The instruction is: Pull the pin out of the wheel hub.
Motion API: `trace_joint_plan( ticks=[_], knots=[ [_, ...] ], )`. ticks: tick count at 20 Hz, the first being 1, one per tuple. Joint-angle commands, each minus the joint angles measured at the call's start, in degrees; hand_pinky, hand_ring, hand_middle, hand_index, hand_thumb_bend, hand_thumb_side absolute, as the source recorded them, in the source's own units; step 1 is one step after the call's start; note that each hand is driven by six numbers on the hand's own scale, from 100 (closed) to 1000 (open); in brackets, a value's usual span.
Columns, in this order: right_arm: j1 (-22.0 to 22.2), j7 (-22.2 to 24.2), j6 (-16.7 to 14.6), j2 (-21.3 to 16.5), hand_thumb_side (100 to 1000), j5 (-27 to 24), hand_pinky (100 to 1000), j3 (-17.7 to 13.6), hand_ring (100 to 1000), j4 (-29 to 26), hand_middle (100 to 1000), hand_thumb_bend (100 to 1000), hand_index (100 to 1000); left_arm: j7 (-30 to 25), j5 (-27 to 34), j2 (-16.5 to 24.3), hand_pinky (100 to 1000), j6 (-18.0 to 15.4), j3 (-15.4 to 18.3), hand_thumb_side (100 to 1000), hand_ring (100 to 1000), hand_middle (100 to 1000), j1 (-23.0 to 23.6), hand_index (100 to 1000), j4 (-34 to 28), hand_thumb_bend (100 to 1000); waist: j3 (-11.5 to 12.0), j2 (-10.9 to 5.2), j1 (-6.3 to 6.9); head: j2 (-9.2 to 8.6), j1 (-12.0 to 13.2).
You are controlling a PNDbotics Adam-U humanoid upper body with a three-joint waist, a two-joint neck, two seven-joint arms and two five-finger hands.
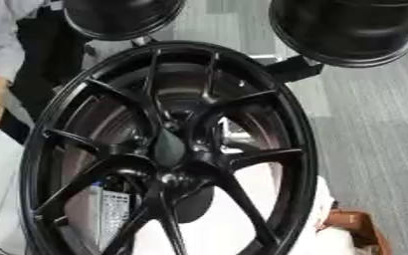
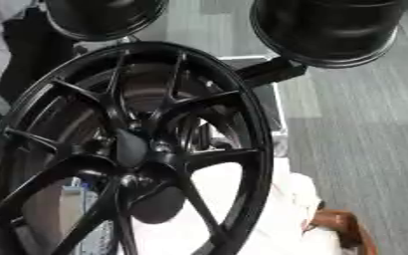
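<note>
A large black wheel (image 1: 299, 149) with thin spokes fills both views, standing almost upright and tilted. Its hub (image 1: 168, 149) lies a little left of the middle, where the spokes meet around a dark centre cap. No pin can be made out on the hub; the area around it is black and glossy. A dark rounded shape (image 1: 194, 203) shows behind the spokes just below the hub, and what it is cannot be told. Neither of my hands appears in either view.
Two more black wheels (image 1: 120, 17) (image 1: 347, 30) hang at the top edge. A person's grey sleeve (image 1: 3, 45) is at the far left. White cloth (image 1: 242, 224) lies under the wheel, a brown object (image 1: 356, 224) at the lower right, grey floor (image 1: 373, 124) to the right.
</note>
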Motion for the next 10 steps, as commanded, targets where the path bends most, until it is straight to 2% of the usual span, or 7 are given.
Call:
trace_joint_plan(
  ticks=[1, 3, 6, 10],
  knots=[
    [-1.2, 0.1, -0.7, -2.4, 499, 1.0, 889, -0.9, 763, -1.0, 699, 100, 777, 8.7, 6.6, -2.5, 877, 3.4, 1.5, 708, 806, 757, 1.3, 816, -10.9, 100, 0.1, -1.27, -0.11, -0.43, 0.3],
    [-1.7, 0.2, -1.0, -2.4, 489, 1.0, 889, -0.9, 766, -1.0, 704, 100, 781, 13.0, 9.4, -6.6, 880, 5.0, 1.8, 721, 807, 759, 2.9, 824, -17.8, 101, 0.0, -1.23, -0.33, -0.6, 0.3],
    [-2.1, 0.3, -1.2, -2.2, 462, 1.0, 890, -0.9, 773, -1.0, 713, 100, 788, 16.7, 12.9, -13.1, 883, 7.0, 2.1, 766, 808, 761, 5.3, 828, -26.3, 100, -0.1, -1.05, -0.78, -0.8, 0.4],
    [-2.5, 0.3, -1.6, -1.7, 425, 1.2, 892, -1.2, 781, -1.0, 723, 100, 794, 19.9, 15.1, -19.2, 884, 8.7, 2.7, 789, 808, 759, 7.6, 833, -32.1, 116, 0.0, -0.93, -1.22, -0.93, 0.9]
  ],
)
